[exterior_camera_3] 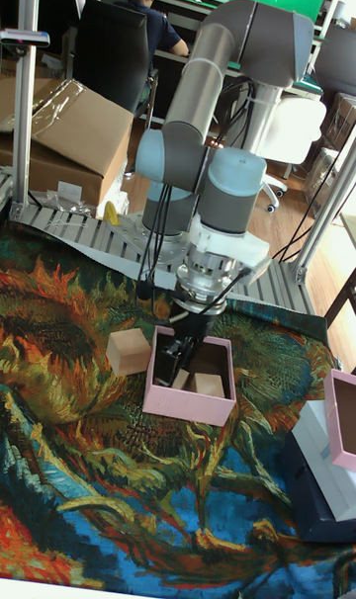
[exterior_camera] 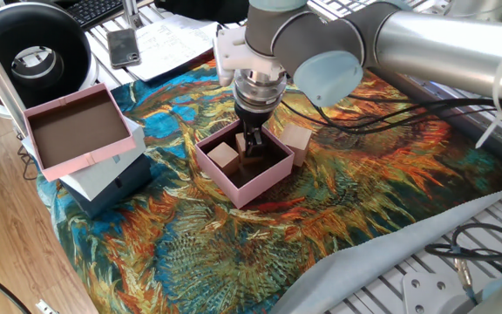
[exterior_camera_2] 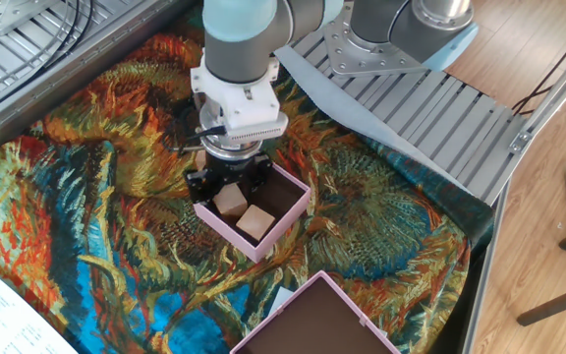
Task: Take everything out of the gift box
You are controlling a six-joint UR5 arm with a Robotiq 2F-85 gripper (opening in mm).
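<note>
The small pink gift box [exterior_camera: 262, 185] [exterior_camera_2: 222, 232] [exterior_camera_3: 188, 407] sits mid-cloth. Two tan wooden cubes lie inside it: one [exterior_camera: 224, 157] [exterior_camera_2: 255, 221] [exterior_camera_3: 208, 385] free, the other [exterior_camera_2: 230, 200] [exterior_camera_3: 181, 378] between my fingers. My gripper [exterior_camera: 251, 145] [exterior_camera_2: 229, 192] [exterior_camera_3: 179, 356] reaches down into the box, its fingers standing open on either side of that cube, which it largely hides in one fixed view. A third cube [exterior_camera: 296, 139] [exterior_camera_3: 129, 350] rests on the cloth just outside the box's wall.
A larger shallow pink tray [exterior_camera: 35, 122] [exterior_camera_2: 357, 310] sits on a white and navy box [exterior_camera: 116, 183] [exterior_camera_3: 326, 480] near the cloth's edge. A black round device [exterior_camera: 33, 48], a phone [exterior_camera: 125, 45] and papers lie beyond. Cables [exterior_camera: 425, 113] trail over the cloth.
</note>
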